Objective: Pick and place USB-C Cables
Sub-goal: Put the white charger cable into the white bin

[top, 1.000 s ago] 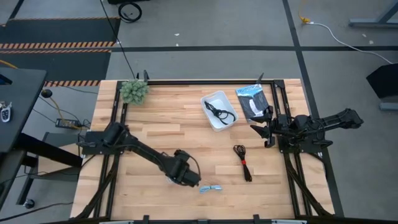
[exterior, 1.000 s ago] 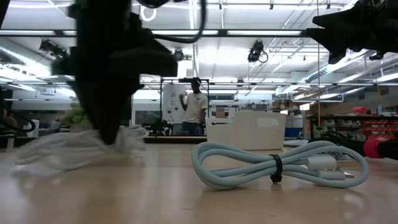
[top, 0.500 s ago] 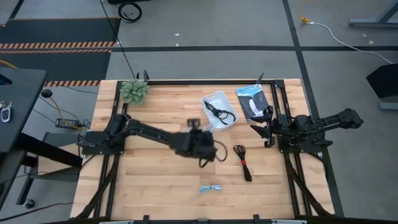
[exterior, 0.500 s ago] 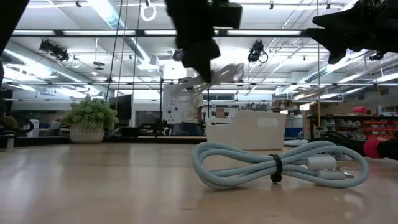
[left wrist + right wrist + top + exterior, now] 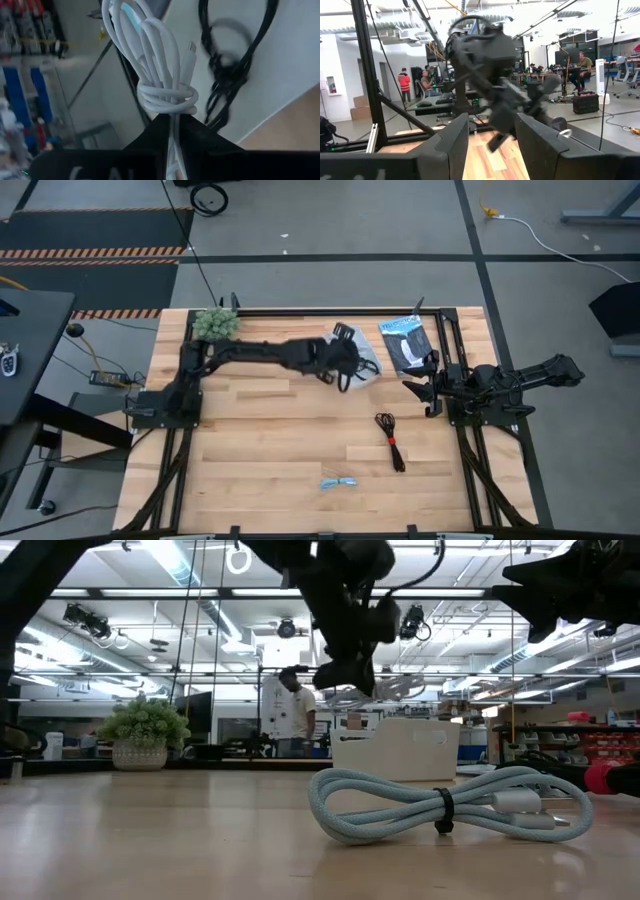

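My left gripper [image 5: 350,366] hovers over the white tray [image 5: 374,370], shut on the white cable bundle [image 5: 161,65]. Beneath it, the black cable [image 5: 231,75] lies coiled on the tray floor [image 5: 285,85]. The low view shows the white bundle [image 5: 400,688] hanging just above the tray [image 5: 400,748]. The light blue cable [image 5: 339,483] lies near the table's near edge [image 5: 440,805]. The black cable with the red tie [image 5: 391,441] lies right of centre. My right gripper [image 5: 424,396] waits open at the table's right side. My left gripper pinches the white bundle between its two fingers at one end, just behind the wrapped loops [image 5: 169,102]. The fingers [image 5: 197,135] lie along the bundle. The bundle is lifted clear and reaches out past the fingertips above the tray, its plug [image 5: 191,47] pointing away.
A flat blue-and-black packet [image 5: 405,343] lies right of the tray, by the far right corner. A small potted plant [image 5: 215,326] stands at the far left corner. Black frame rails run along the table's edges. People stand in the room beyond the table.
My left arm has raised the white bundle off the table near the near edge. It has swung it toward the far edge and to the right, ending over the white tray. The bundle is lifted clear now. The other cables have kept their places.
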`<state>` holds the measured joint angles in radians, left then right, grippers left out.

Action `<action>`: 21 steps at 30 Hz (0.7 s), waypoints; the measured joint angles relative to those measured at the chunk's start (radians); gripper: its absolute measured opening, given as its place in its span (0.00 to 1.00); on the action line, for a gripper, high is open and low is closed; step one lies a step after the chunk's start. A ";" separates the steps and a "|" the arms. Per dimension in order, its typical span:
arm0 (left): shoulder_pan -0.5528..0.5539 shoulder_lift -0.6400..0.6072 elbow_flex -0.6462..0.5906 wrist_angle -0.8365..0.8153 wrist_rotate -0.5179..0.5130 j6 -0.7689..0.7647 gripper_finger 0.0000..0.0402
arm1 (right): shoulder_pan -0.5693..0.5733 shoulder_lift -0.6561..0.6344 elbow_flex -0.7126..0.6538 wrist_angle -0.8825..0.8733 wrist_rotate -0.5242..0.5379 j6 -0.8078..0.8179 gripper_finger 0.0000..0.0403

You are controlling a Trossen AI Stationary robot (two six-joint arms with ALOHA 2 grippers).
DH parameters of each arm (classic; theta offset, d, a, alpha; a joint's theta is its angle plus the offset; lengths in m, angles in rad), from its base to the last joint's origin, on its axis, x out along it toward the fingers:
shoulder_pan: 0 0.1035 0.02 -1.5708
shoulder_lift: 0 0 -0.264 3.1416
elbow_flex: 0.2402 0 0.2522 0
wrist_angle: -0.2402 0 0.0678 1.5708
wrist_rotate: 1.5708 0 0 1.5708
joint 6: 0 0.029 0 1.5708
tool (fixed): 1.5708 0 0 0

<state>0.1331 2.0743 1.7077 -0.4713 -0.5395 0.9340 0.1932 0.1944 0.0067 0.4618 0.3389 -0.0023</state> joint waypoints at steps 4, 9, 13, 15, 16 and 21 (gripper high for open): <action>0.050 0.000 0.000 0.031 0.098 0.214 0.10 | 0.000 0.000 0.000 0.000 0.000 0.000 0.42; 0.061 0.018 0.002 0.106 0.200 0.306 0.10 | 0.000 0.000 0.000 0.000 0.000 0.000 0.42; 0.047 0.070 0.001 0.134 0.205 0.291 0.10 | 0.000 0.000 0.000 -0.003 0.000 0.000 0.42; 0.039 0.104 -0.001 0.123 0.192 0.336 0.10 | 0.000 0.004 0.000 0.004 -0.004 0.000 0.42; 0.034 0.125 -0.001 0.143 0.178 0.366 0.10 | 0.000 0.004 0.000 -0.002 -0.005 0.000 0.42; 0.009 0.210 0.001 0.183 0.088 0.505 0.14 | 0.000 0.008 0.000 0.003 -0.011 0.000 0.42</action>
<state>0.1423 2.2841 1.7088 -0.2885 -0.4517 1.4385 0.1932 0.2021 0.0067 0.4649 0.3276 -0.0024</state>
